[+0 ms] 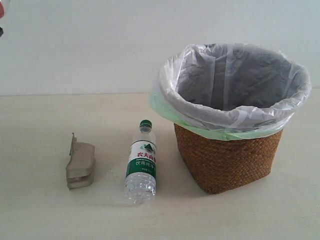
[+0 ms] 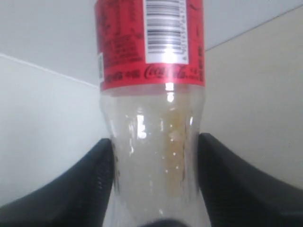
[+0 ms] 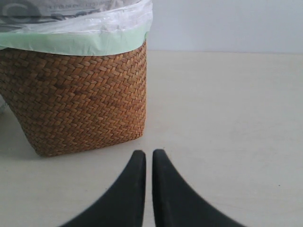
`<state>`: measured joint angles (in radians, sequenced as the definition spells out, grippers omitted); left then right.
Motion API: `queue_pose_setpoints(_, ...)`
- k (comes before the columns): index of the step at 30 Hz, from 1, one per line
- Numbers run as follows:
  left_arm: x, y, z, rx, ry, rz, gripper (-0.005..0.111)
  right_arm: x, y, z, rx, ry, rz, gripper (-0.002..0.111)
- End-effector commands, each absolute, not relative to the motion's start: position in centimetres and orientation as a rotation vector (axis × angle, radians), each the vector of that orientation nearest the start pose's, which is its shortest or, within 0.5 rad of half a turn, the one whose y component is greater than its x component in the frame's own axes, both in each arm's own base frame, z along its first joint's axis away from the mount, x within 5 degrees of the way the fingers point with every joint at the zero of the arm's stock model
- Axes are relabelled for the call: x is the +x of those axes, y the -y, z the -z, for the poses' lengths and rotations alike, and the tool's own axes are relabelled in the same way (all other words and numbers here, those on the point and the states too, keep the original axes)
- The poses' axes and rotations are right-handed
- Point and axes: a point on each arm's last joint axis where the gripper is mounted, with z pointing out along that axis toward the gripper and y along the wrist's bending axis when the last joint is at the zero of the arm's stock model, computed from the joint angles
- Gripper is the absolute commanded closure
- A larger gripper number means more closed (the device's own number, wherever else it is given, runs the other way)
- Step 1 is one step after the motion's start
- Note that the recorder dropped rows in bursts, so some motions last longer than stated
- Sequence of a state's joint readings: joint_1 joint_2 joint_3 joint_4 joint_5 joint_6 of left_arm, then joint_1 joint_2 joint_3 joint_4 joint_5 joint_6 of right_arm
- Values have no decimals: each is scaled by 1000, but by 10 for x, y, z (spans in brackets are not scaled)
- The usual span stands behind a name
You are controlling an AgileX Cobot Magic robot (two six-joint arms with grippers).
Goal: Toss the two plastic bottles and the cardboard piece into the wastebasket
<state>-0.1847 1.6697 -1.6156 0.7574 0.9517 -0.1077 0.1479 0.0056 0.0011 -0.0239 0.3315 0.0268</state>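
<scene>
My left gripper [image 2: 155, 156] is shut on the clear body of the red-label bottle [image 2: 151, 71]; its cap is out of view, and only a red sliver [image 1: 1, 10] of the bottle shows at the exterior view's top left corner. The green-cap bottle [image 1: 141, 162] lies on the table, cap pointing away, left of the wastebasket [image 1: 227, 157]. The grey-brown cardboard piece [image 1: 80, 164] lies further left. My right gripper [image 3: 148, 153] is shut with nothing in it, low over the table beside the wicker wastebasket [image 3: 75, 104].
The basket's plastic bag liner [image 1: 235, 85] stands open at the top. The pale table [image 1: 40, 210] runs to a plain white wall behind.
</scene>
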Motion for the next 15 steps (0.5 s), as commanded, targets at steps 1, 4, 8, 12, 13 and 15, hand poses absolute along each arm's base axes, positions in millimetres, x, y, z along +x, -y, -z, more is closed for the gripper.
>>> queue_pose_setpoints(1, 360, 15, -380, 254, -2371, -763, 103, 53, -7, -184, -134, -1801, -92, 106)
queue_pose_setpoints(4, 361, 40, -354, 277, -2442, -446, 103, 53, -7, -184, -134, -1801, -92, 106)
queue_pose_setpoints(8, 349, 143, -351, 681, -2250, 306, 103, 53, -7, -184, -134, -1801, -92, 106)
queue_pose_setpoints(12, 314, 249, -425, 859, -1690, 899, 43, 53, -7, -184, -134, -1801, -92, 106)
queue_pose_setpoints(13, 310, 268, -433, 866, -1652, 894, 11, 53, -7, -184, -134, -1801, -92, 106)
queue_pose_setpoints(15, 317, 276, -425, 890, -1723, 746, 0, 53, -7, -184, -134, -1801, -92, 106)
